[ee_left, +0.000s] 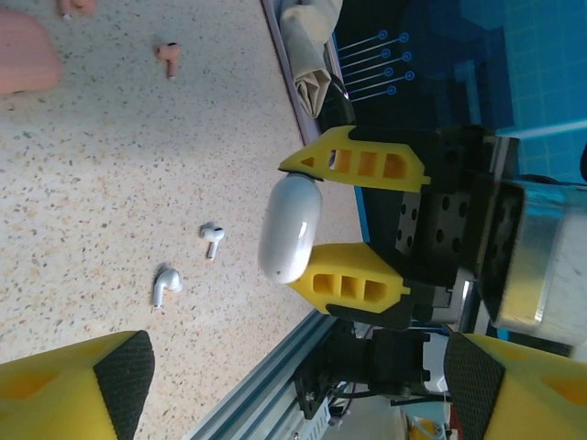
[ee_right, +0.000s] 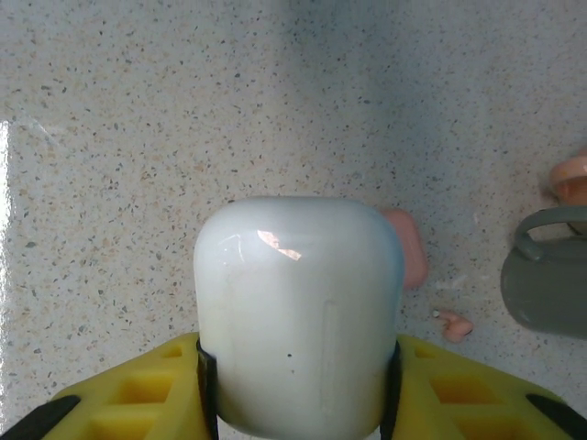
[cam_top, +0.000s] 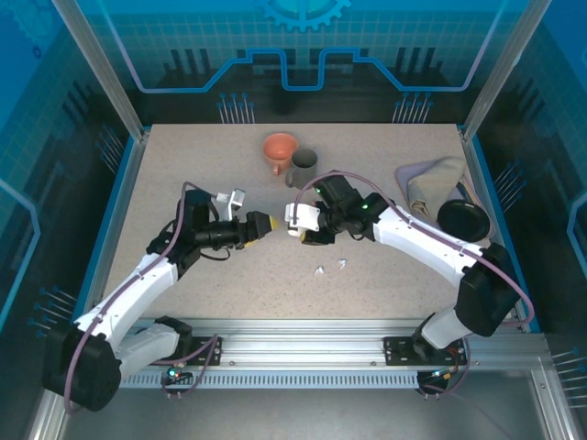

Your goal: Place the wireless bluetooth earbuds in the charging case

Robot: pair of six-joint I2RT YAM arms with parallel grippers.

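My right gripper is shut on a white charging case and holds it above the table, its rounded end pointing toward the left arm. My left gripper faces that case from a short way off. Its jaws are wide open with nothing between them. Two white earbuds lie loose on the speckled tabletop, below and nearer the front than the held case. A salmon-pink earbud lies beside a pink case, which is partly hidden behind the white case.
An orange cup and a grey mug stand at the back centre. A beige cloth and a black bowl lie at the right edge. The front rail runs along the near side.
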